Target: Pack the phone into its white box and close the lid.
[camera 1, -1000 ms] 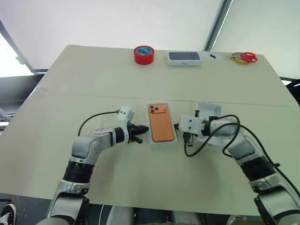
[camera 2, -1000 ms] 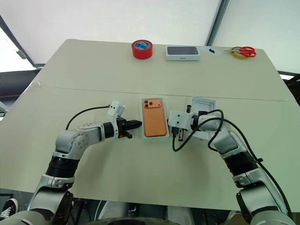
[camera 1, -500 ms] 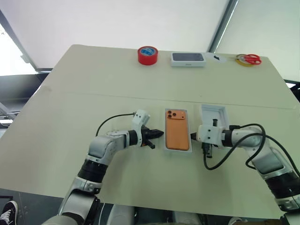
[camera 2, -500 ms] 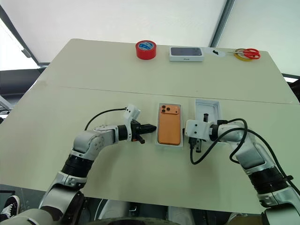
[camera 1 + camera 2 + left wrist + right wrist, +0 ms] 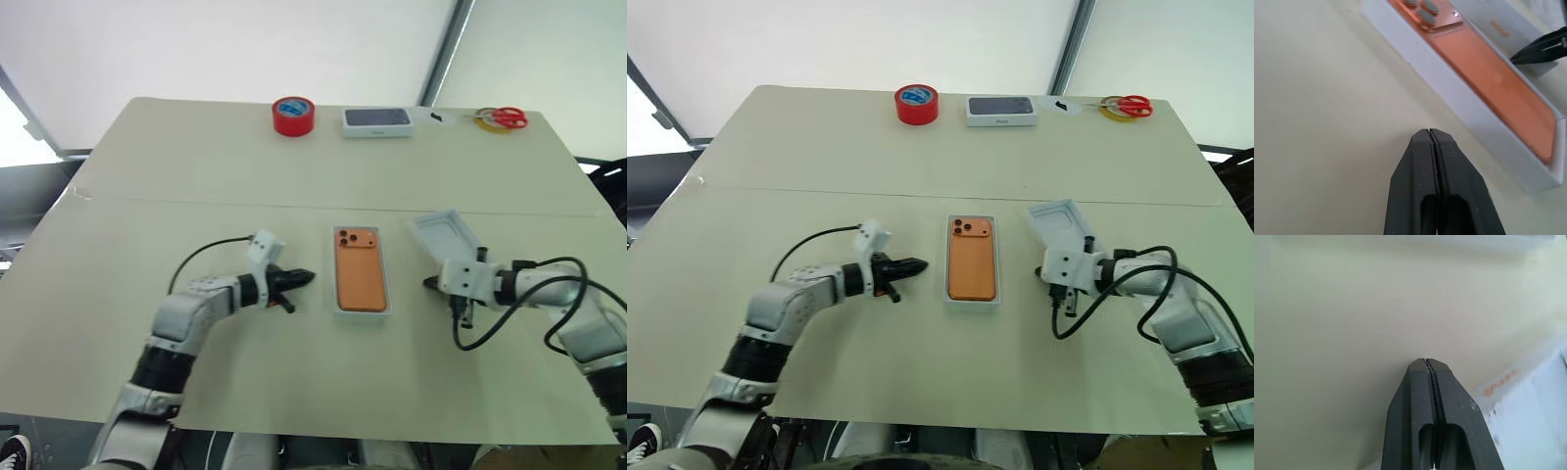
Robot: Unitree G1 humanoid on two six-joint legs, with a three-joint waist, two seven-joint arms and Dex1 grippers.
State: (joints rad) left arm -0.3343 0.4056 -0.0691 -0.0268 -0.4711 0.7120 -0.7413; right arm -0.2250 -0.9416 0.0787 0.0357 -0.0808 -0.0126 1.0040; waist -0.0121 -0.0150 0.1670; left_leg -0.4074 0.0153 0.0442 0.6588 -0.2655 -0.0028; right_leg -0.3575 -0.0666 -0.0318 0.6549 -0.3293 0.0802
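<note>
The orange phone (image 5: 361, 279) lies camera side up inside the shallow white box (image 5: 362, 312) at the middle of the table. The lid (image 5: 446, 235) lies to the box's right, inner face up and turned askew. My left gripper (image 5: 304, 277) is shut and empty, pointing at the box's left side from a short gap. In the left wrist view its fingers (image 5: 1430, 147) are pressed together short of the box wall (image 5: 1449, 93). My right gripper (image 5: 428, 284) is shut on nothing, just off the lid's near corner (image 5: 1533, 421), between lid and box.
Along the far edge stand a red tape roll (image 5: 294, 115), a white box picturing a dark phone (image 5: 377, 120), and red-handled scissors (image 5: 505, 117) on a yellow ring. A seam crosses the table behind the white box.
The right gripper has drawn away from the box's right side toward the lid, and the lid has turned askew. The left gripper has barely moved. The camera shifted too.
</note>
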